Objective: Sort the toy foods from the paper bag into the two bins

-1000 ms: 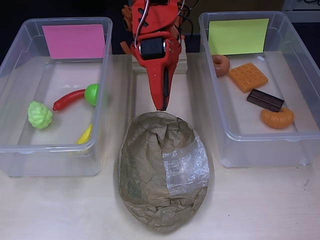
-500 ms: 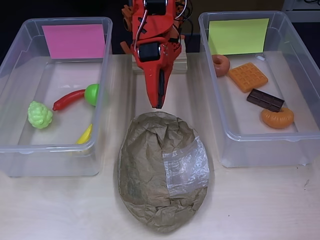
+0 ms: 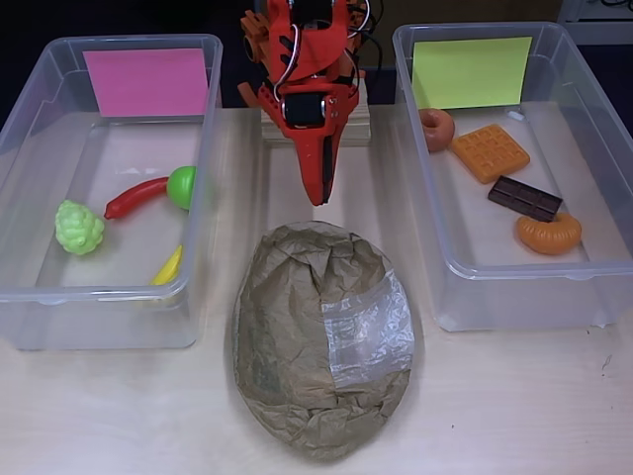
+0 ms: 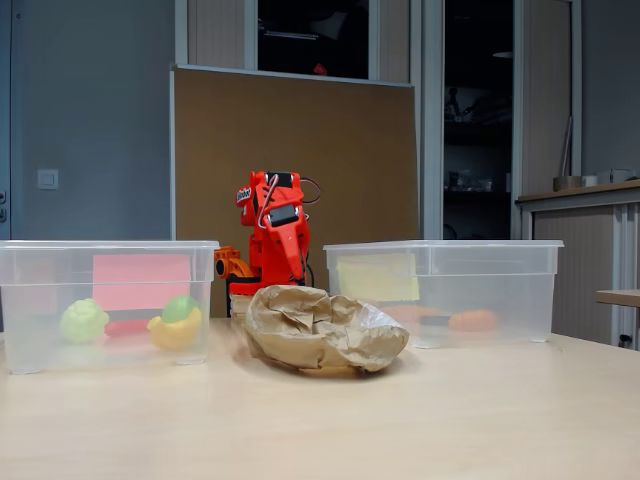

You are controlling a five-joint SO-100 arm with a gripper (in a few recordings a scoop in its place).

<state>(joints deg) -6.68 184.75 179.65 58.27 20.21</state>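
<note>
Pulled back toward the far edge since a second ago: red gripper [image 3: 318, 198], tip now farther from the paper bag [image 3: 321, 336], pointing down at the bare tabletop [image 3: 514, 396] between the two bins. Fingers pressed together into one point, holding nothing. Brown crumpled paper bag near the middle of the tabletop, clear window patch facing up on its right side in the overhead view. On the left, bin with pink label [image 3: 30, 198] holding pale-green grapes [image 3: 78, 227], red chili [image 3: 135, 197], green apple [image 3: 182, 187] and yellow banana [image 3: 168, 267] against the near wall. On the right, bin with yellow-green label [image 3: 613, 198] holding brown donut [image 3: 436, 129], orange waffle [image 3: 490, 151], chocolate bar [image 3: 524, 198] and orange croissant [image 3: 549, 235].
</note>
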